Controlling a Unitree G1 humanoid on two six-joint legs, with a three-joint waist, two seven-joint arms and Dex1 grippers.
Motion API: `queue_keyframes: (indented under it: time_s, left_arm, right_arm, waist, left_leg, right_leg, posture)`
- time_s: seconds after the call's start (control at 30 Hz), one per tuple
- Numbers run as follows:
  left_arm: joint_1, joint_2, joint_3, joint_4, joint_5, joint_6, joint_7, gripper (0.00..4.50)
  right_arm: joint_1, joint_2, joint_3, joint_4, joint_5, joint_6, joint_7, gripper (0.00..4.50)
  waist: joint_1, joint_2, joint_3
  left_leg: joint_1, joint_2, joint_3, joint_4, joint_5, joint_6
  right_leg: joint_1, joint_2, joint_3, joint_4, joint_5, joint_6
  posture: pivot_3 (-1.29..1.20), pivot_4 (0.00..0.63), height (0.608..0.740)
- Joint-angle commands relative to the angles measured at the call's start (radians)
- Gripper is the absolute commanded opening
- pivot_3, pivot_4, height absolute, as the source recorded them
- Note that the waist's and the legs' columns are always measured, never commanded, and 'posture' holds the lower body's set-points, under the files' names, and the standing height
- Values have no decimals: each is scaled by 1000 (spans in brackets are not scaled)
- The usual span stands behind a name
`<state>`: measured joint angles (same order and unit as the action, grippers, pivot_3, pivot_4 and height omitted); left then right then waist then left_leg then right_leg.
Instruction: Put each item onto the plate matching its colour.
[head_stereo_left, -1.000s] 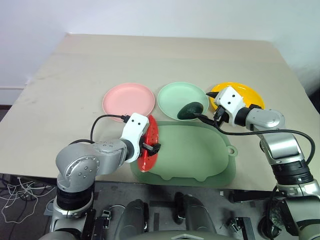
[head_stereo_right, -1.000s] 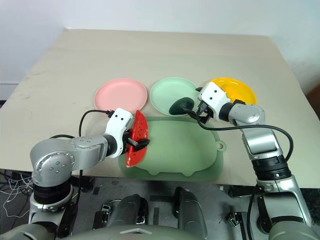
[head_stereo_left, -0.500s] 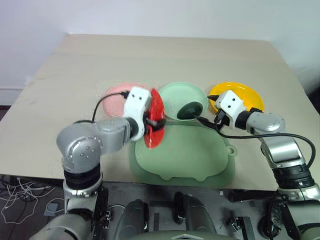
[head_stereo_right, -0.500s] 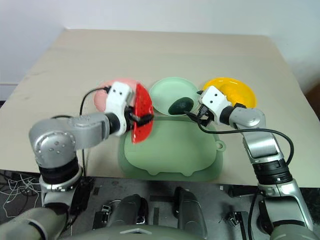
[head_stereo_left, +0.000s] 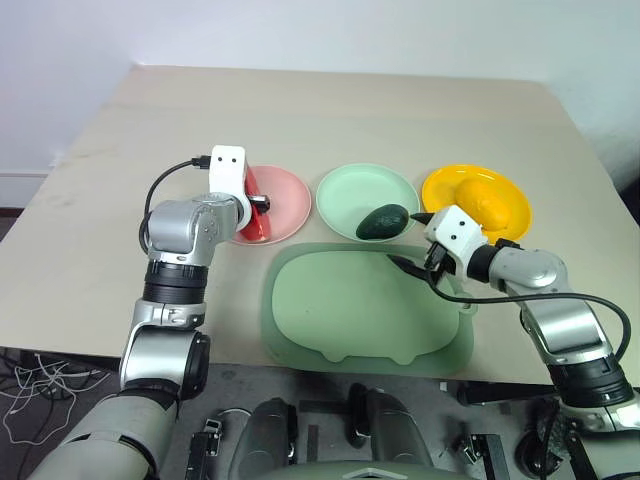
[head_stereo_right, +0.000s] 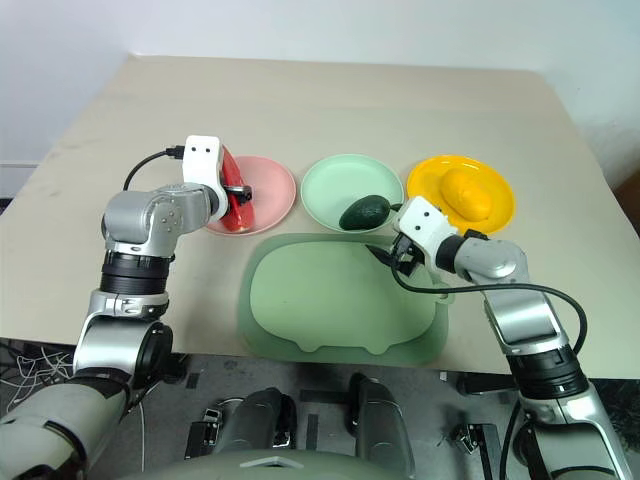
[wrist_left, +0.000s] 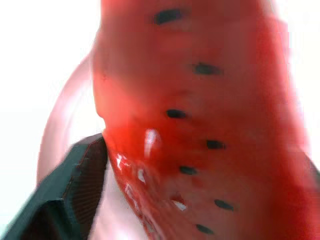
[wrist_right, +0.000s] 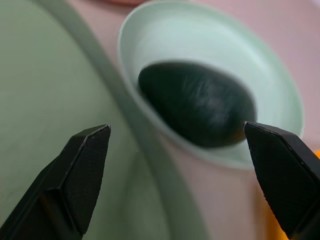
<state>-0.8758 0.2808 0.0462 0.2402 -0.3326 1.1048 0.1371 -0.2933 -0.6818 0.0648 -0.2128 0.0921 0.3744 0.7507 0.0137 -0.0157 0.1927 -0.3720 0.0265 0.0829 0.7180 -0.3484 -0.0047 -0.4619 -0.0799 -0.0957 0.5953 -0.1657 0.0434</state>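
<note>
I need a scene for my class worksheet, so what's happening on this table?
A robot is sorting toy foods onto plates by colour. Its left hand holds the watermelon wedge over the pink plate. The avocado lies on the green plate, the mango on the yellow plate. The right hand is open.

Support surface: a beige rectangular table (head_stereo_left: 330, 110) with a matte top and a faint crease running across its far part. Lying directly on it, in a row across the middle: a round shallow pink plastic plate (head_stereo_left: 288, 200) at the left, a round shallow pale mint green plastic plate (head_stereo_left: 345, 192) in the centre, a round shallow yellow-orange plastic plate (head_stereo_left: 440, 187) at the right. The three sit near one another, not touching. On the near side of the row lies a large rounded-rectangular green tray (head_stereo_left: 350, 310) with a small tab on its right edge; its far rim sits just beside the mint plate.
</note>
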Motion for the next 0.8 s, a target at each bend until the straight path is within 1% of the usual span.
queue_keyframes:
  time_s: [0.03,0.13,0.27,0.33,0.4,0.5,0.57,0.63,0.67,0.7,0.8]
  left_arm:
    - [-28,-16,-2,9,29,-50,-42,4485]
    - [-35,-40,57,-42,7,-34,-52,4485]
    - [-11,-32,105,-174,-2,18,-58,4485]
    - [18,-18,144,-279,-22,66,-70,4485]
    - [58,17,175,-371,-39,104,-98,4485]
    - [137,54,204,-494,-60,76,-149,4485]
    - [242,133,187,-582,-29,20,-192,4485]
    - [397,232,177,-678,3,-65,-260,4485]
    - [467,254,189,-719,-1,-97,-289,4485]
    - [580,267,230,-765,-13,-158,-338,4485]
    - [821,273,302,-829,-23,-288,-426,4485]
  right_arm:
    - [30,-35,-65,-66,5,12,-12,4500]
    - [67,-70,-116,-70,19,12,0,4500]
    - [114,-102,-189,-56,58,-1,24,4500]
    - [135,-109,-228,-32,81,-5,35,4500]
    - [139,-111,-242,-4,85,-7,36,4500]
    - [141,-117,-249,58,70,-37,31,4500]
    - [156,-123,-260,73,75,-46,39,4500]
    - [174,-126,-274,70,97,-50,57,4500]
    - [182,-124,-284,68,109,-55,66,4500]
    - [190,-114,-302,58,146,-47,81,4500]
    - [214,-108,-345,35,245,5,132,4500]
  waist:
    - [0,0,0]
    - [0,0,0]
    - [-1,-1,0]
    - [-3,-1,0]
    - [-4,0,0]
    - [-4,0,0]
    - [-2,0,0]
    - [-6,0,0]
    - [-6,0,0]
    - [-7,0,0]
    - [-2,0,0]
  left_leg:
    - [0,0,0,0,0,0]
    - [1,0,0,0,0,-1]
    - [0,1,-1,0,0,0]
    - [1,1,-1,0,0,0]
    - [1,1,-2,0,0,0]
    - [3,2,-1,0,0,-1]
    - [3,2,-1,0,0,-1]
    - [3,2,-1,-1,0,-1]
    - [3,2,0,-2,0,-1]
    - [3,3,0,-2,0,-1]
    - [2,4,0,-1,0,0]
  right_leg:
    - [0,0,0,0,0,0]
    - [0,0,0,0,0,0]
    - [0,0,0,0,0,0]
    - [0,0,0,0,0,0]
    - [0,0,1,1,0,0]
    - [0,1,2,2,0,0]
    - [0,1,2,2,0,0]
    - [0,1,2,2,0,0]
    - [-1,1,3,2,0,0]
    - [-1,1,3,2,0,0]
    - [-1,1,3,1,0,0]
  posture:
    - [0,150,740]
    - [0,150,740]
    - [0,150,740]
    - [0,150,740]
    - [0,150,740]
    - [0,150,740]
    - [0,150,740]
    - [0,150,740]
    - [0,150,740]
    - [0,150,740]
    - [0,150,740]
